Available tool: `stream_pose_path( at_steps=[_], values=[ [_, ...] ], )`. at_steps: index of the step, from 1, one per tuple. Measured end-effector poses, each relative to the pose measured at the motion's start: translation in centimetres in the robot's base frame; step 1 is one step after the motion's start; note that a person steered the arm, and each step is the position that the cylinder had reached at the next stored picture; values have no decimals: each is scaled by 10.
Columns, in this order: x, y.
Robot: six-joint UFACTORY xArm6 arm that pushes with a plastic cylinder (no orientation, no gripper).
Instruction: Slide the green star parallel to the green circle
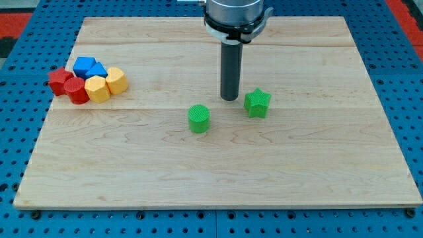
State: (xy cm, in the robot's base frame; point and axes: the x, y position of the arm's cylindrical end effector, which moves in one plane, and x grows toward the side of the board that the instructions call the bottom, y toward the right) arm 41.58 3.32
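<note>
The green star lies right of the board's middle. The green circle lies to its left and a little lower in the view. My tip rests on the board between them, just left of the star with a small gap, and up and to the right of the circle. The rod rises straight up from the tip to the arm at the view's top.
A cluster of blocks sits at the view's left: a red star, a red cylinder, two blue blocks, and two yellow blocks. The wooden board lies on a blue pegboard table.
</note>
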Motion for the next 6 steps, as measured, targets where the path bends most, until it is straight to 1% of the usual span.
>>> stream_pose_path(
  at_steps=[2,3,4,5,6],
  values=[
    [-1,3],
    [-3,24],
    [13,87],
    [21,104],
    [-2,71]
  ],
)
